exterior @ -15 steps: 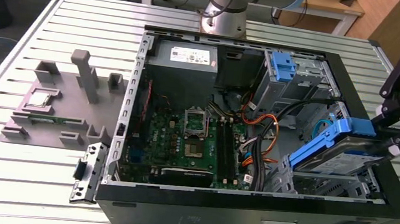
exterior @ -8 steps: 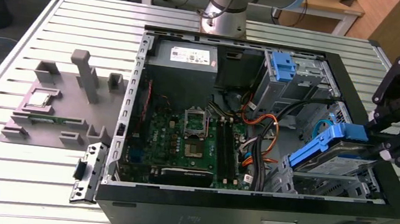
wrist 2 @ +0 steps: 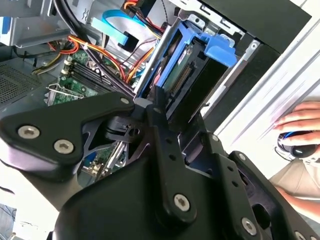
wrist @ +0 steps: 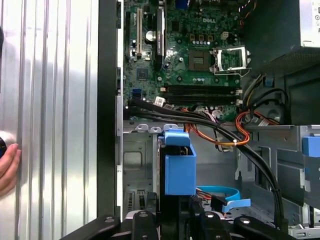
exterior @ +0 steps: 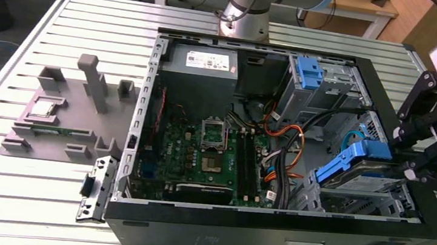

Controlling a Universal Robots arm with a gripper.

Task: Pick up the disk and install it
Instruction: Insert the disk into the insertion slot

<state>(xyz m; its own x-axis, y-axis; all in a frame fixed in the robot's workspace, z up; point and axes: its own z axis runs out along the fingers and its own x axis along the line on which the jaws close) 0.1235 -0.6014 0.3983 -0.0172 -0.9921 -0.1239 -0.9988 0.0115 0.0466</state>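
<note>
Gripper (wrist 2: 150, 101): fingers (wrist 2: 160, 112) close together, pinching the disk (wrist 2: 181, 77) by its end, we'd say.
Disk: tilted, half into the bay (exterior: 386, 204) at the case's (exterior: 231, 233) 4 o'clock in the exterior view.
Risk: we reckon that tilt jams it on the bay's edge, or it snags the cables (wrist: 192, 116) nearby.

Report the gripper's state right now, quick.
Gripper: closed, holding the disk by its edge over the drive bay.
</note>
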